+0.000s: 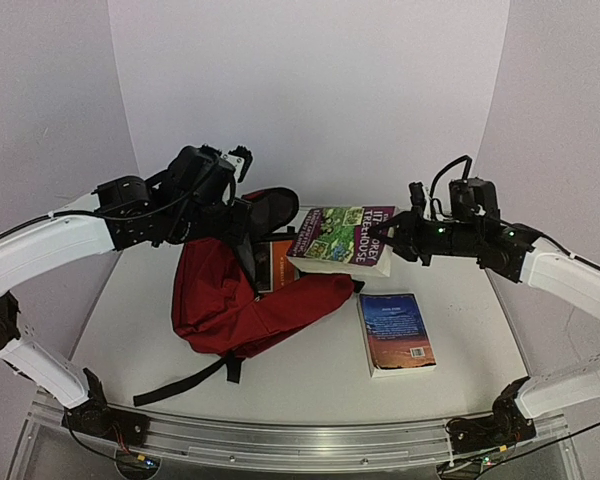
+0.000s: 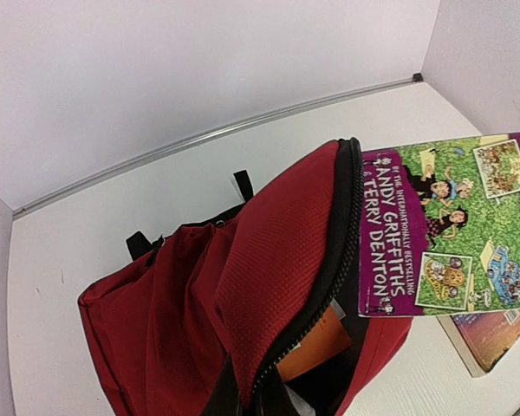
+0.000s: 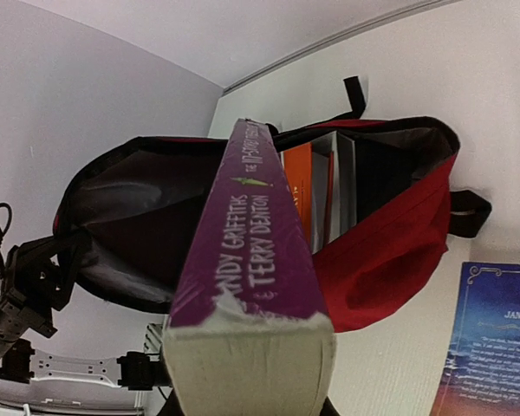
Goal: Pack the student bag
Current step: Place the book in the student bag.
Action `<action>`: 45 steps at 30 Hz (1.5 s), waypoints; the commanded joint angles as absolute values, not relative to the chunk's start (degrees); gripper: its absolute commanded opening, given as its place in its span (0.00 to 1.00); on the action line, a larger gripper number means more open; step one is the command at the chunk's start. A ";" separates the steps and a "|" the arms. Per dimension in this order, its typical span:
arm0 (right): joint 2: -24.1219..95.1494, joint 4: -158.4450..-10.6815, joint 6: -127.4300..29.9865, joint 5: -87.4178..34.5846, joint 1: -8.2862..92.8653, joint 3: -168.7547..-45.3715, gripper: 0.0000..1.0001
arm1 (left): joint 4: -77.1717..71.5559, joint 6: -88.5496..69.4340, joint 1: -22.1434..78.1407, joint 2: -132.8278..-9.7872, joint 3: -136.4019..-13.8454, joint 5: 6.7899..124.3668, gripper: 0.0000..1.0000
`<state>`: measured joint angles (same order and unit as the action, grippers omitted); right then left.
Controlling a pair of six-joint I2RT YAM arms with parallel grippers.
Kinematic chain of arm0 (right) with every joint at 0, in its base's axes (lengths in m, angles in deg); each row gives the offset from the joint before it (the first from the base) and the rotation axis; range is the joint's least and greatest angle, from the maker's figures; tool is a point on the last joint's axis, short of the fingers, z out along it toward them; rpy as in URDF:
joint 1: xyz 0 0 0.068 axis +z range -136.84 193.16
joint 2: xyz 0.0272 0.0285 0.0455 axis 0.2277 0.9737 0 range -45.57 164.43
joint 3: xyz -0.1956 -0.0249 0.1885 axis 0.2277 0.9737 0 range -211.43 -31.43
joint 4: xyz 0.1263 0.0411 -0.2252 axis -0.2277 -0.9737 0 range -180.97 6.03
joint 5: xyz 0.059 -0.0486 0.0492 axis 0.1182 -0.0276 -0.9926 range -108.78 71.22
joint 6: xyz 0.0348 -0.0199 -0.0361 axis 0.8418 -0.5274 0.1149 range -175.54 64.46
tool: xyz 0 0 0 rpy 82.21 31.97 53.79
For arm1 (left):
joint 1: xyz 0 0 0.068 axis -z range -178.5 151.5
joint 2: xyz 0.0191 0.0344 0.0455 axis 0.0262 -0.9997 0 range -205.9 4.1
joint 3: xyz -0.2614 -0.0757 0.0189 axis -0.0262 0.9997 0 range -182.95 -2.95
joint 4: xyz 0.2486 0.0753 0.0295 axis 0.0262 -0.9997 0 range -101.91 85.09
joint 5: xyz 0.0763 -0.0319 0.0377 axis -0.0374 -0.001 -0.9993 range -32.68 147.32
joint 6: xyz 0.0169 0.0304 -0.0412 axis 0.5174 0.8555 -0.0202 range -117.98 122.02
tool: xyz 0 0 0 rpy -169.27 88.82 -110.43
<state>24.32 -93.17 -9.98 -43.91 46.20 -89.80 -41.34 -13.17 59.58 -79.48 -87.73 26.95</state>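
Observation:
The student bag (image 1: 230,300), dark red with black zippers, lies on the white table with its mouth open toward the right. My left gripper (image 1: 242,218) is shut on the bag's upper flap beside the zipper (image 2: 247,394) and holds the flap raised. An orange book (image 2: 316,342) stands inside the bag (image 3: 399,251). My right gripper (image 1: 395,240) is shut on a thick purple book (image 1: 342,238), held flat in the air at the bag's mouth. That purple book (image 3: 251,234) hides most of the right fingers in the right wrist view.
A blue paperback (image 1: 397,332) lies flat on the table right of the bag. A black strap (image 1: 180,385) trails from the bag toward the near left. White walls close in the back and both sides.

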 commanded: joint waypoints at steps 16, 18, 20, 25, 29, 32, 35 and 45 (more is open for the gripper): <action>43.56 -67.42 1.57 -54.09 52.02 -92.10 0.00 | -29.15 -16.03 56.83 -62.70 -76.08 38.62 0.00; 46.10 -63.94 3.37 -54.83 52.36 -92.61 0.00 | -29.26 -16.48 56.52 -62.26 -75.60 38.96 0.00; 48.77 -61.44 4.28 -54.84 53.07 -94.02 0.00 | -29.54 -17.22 55.95 -62.01 -75.33 38.94 0.00; 56.41 -56.25 6.32 -53.83 54.63 -97.49 0.00 | -28.32 -18.85 54.04 -62.20 -74.51 41.22 0.00; 62.84 -53.05 7.72 -50.73 55.77 -100.20 0.00 | -27.55 -19.41 53.46 -63.05 -74.75 43.02 0.00; 68.77 -53.06 6.04 -49.49 57.38 -105.23 0.01 | -26.73 -20.24 53.07 -63.71 -74.75 44.56 0.00; 74.36 -54.02 4.72 -50.12 58.75 -111.25 0.09 | -26.99 -21.78 52.92 -64.89 -75.37 44.77 0.00; 74.77 -66.02 -4.52 -42.51 59.61 -114.19 0.42 | -27.11 -26.07 51.07 -63.24 -73.09 43.45 0.00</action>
<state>77.37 -61.62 0.90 -47.13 59.49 -113.17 -34.30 -23.50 51.84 -66.35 -73.37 43.64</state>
